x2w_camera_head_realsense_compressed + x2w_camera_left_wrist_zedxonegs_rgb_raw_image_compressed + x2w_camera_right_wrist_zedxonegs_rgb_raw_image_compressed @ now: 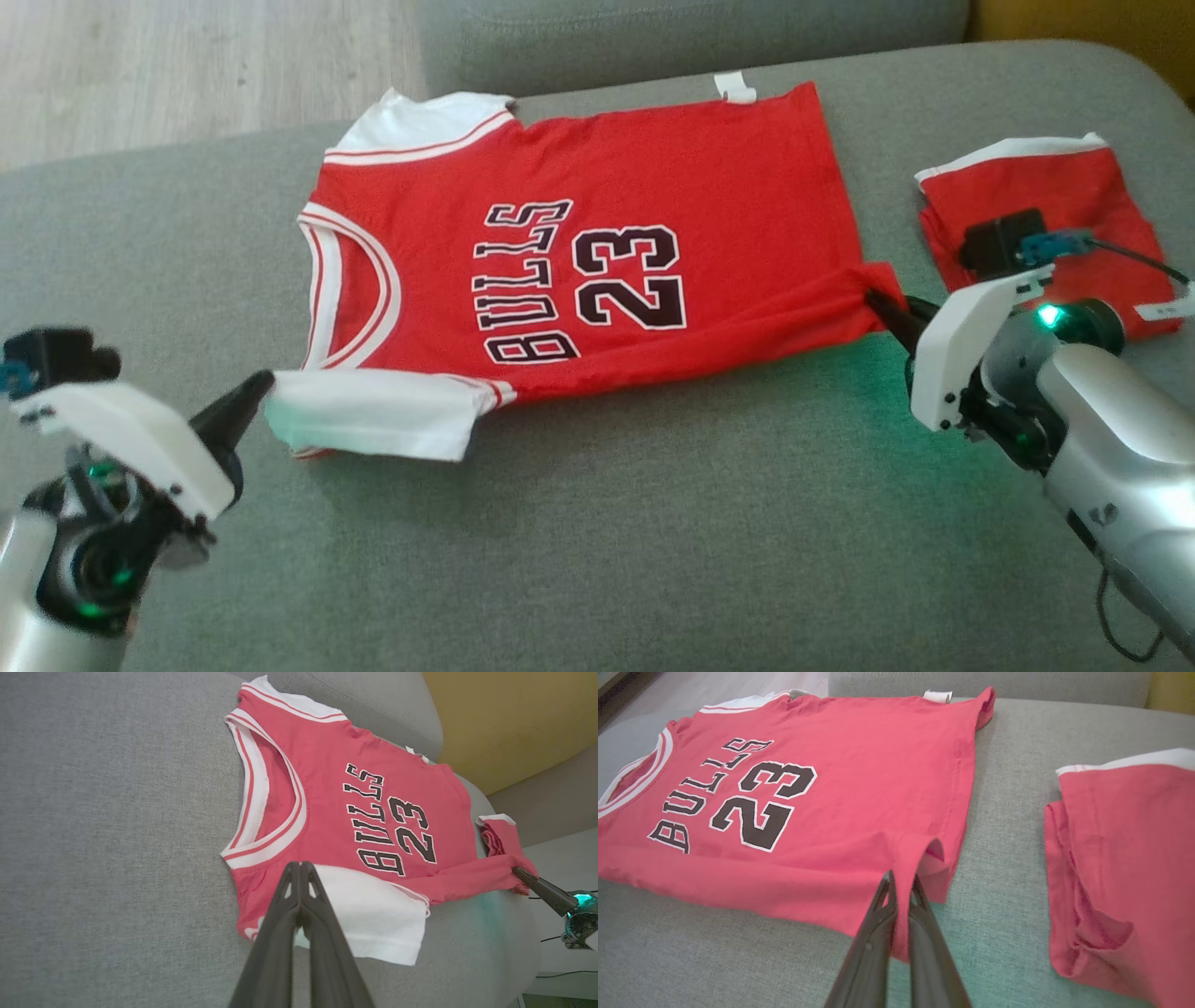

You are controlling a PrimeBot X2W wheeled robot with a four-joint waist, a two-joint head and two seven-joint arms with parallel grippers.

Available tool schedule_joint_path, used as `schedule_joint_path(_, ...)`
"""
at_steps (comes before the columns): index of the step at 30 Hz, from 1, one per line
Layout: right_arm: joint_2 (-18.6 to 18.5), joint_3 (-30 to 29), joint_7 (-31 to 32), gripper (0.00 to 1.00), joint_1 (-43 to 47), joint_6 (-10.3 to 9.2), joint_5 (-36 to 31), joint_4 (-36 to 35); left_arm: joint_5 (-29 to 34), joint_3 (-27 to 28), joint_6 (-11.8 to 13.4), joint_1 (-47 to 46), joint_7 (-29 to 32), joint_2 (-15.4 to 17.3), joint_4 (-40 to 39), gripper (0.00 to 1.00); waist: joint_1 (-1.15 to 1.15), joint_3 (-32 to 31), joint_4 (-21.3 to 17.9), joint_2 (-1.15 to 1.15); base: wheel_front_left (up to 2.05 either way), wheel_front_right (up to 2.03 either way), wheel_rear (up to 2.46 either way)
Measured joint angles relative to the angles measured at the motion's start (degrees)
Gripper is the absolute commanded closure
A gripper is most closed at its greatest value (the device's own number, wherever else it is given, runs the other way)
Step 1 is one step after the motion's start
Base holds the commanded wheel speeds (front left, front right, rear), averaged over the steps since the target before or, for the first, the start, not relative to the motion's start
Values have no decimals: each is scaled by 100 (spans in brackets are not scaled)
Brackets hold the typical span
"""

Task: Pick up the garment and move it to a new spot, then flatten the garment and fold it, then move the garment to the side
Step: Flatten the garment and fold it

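Observation:
The garment [728, 177] is a red "BULLS 23" jersey shirt with white sleeves, spread on a grey sofa seat [653, 532], collar toward my left. Its near long edge is lifted and rolled over into a strip. My left gripper [266, 385] is shut on the near white sleeve [373, 919], its fingers [299, 865] lying over the shoulder. My right gripper [876, 301] is shut on the near hem corner [924, 858], and red cloth shows between its fingers [901, 882]. The right gripper [518, 871] also shows in the left wrist view, at the garment's [327, 765] far end.
A second red piece [1027, 187] with a white edge lies folded on the seat at the right, partly behind my right wrist. The sofa back [691, 37] runs along the far side. Wooden floor [187, 65] lies beyond the seat's far left edge.

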Motion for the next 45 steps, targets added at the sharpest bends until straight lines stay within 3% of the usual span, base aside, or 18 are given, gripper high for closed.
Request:
schedule_joint_path(15, 301, 57, 263, 100, -747, 1, 18, 446, 681, -388, -16, -1723, -52, -68, 1291, 100, 0, 563, -90, 0, 0, 0, 0)
schedule_joint_path(29, 608, 346, 256, 100, -1431, 1, -42, 1009, 1511, -948, -294, -3137, -422, -288, 2464, 100, -1, 1178, -211, 0, 0, 0, 0)
schedule_joint_path(30, 625, 343, 197, 95, -1489, 1, -42, 1066, 1555, -948, -294, -3222, -522, -333, 2529, 93, -1, 1207, -209, 0, 0, 0, 0)
schedule_joint_path(31, 638, 332, 52, 7, -1553, 1, -53, 1127, 1605, -947, -292, -3303, -693, -382, 2577, 35, -1, 1235, -205, 0, 0, 0, 0)
schedule_joint_path(32, 661, 289, -111, 0, -1630, 1, -75, 1221, 1682, -939, -282, -3389, -932, -438, 2627, 0, 0, 1260, -199, 0, 0, 0, 0)
schedule_joint_path(36, 765, -65, -992, 0, -1965, 1, -158, 1628, 1859, -710, -263, -3794, -2205, -765, 2881, 0, 0, 1319, -158, 0, 0, 0, 0)
schedule_joint_path(40, 913, -472, -1998, 0, -2138, 1, -160, 2001, 1808, -410, -425, -4019, -3361, -1105, 3171, 0, -1, 1242, -106, 0, 0, 0, 0)
schedule_joint_path(45, 1013, -669, -2651, 0, -2072, 0, -374, 2117, 2090, -409, -617, -3924, -4657, -1095, 3354, 0, -2, 1054, -79, 0, 0, 0, 0)
